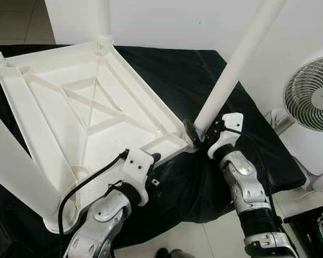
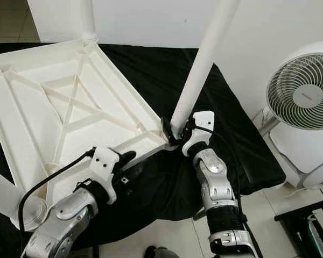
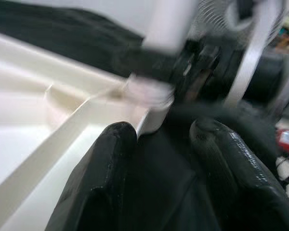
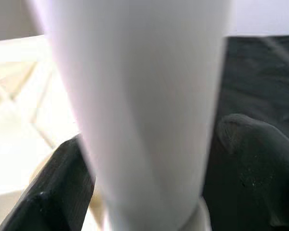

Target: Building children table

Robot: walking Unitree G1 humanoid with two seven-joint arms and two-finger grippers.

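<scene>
Table leg [image 1: 234, 72] between right gripper's open fingers (corner socket).

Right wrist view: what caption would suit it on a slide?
Right end effector open around a white table leg above the upturned white tabletop.

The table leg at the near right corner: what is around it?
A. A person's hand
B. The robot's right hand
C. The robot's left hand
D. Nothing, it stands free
B. The right hand has its black fingers on either side of the base of the white table leg, where it meets the corner of the upturned tabletop.
</scene>
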